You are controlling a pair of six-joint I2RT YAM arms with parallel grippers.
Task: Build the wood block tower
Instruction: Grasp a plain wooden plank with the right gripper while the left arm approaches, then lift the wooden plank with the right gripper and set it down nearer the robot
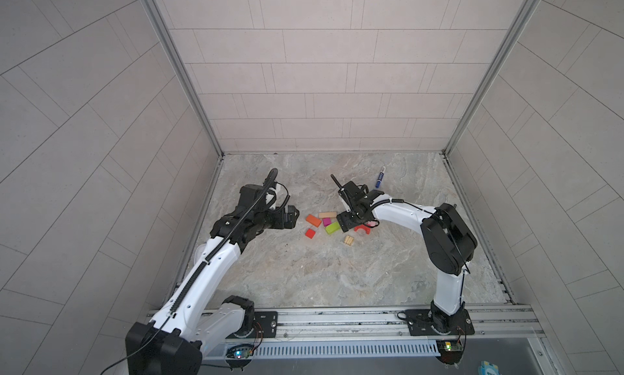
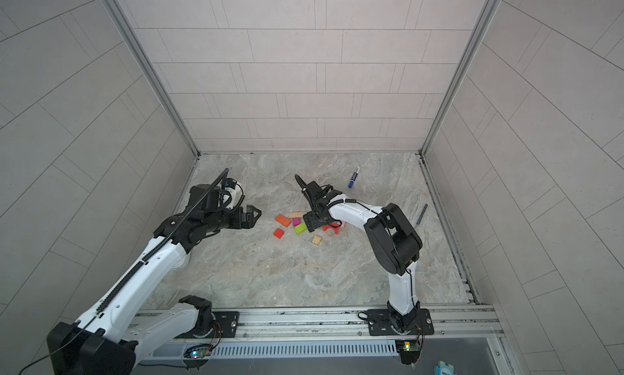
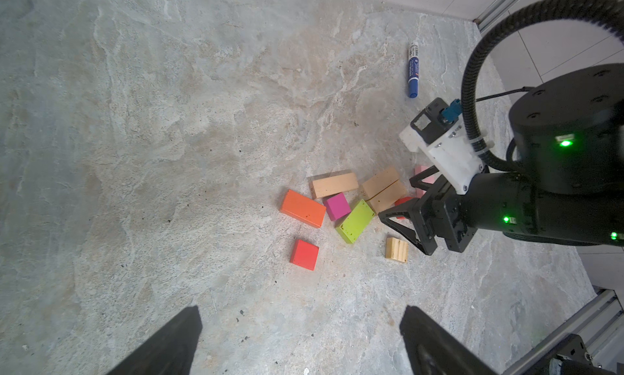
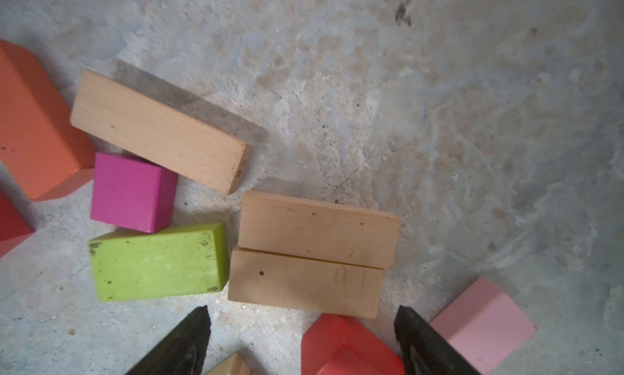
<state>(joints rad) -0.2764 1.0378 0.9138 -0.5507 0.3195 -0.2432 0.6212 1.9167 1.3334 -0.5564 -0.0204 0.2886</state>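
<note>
The blocks lie loose in a cluster on the marble floor, none stacked: orange brick [image 1: 313, 220], tan plank [image 1: 327, 214], magenta cube [image 1: 327, 221], lime-green brick [image 1: 332, 227], red cube [image 1: 310, 233] and a small grooved tan block [image 1: 349, 240]. My right gripper [image 4: 302, 311] hangs open low over the cluster's right side. Its fingers straddle the red arch [image 4: 337, 346], just short of two tan planks [image 4: 317, 228] lying side by side. A pink brick [image 4: 483, 326] sits outside one finger. My left gripper [image 3: 302, 309] is open and empty, left of the cluster [image 1: 293, 218].
A blue marker pen [image 1: 380, 178] lies behind the right arm. A dark slim tool [image 2: 421, 214] rests near the right wall rail. Tiled walls enclose three sides, and a metal rail [image 1: 337, 317] carrying both arm bases runs along the front.
</note>
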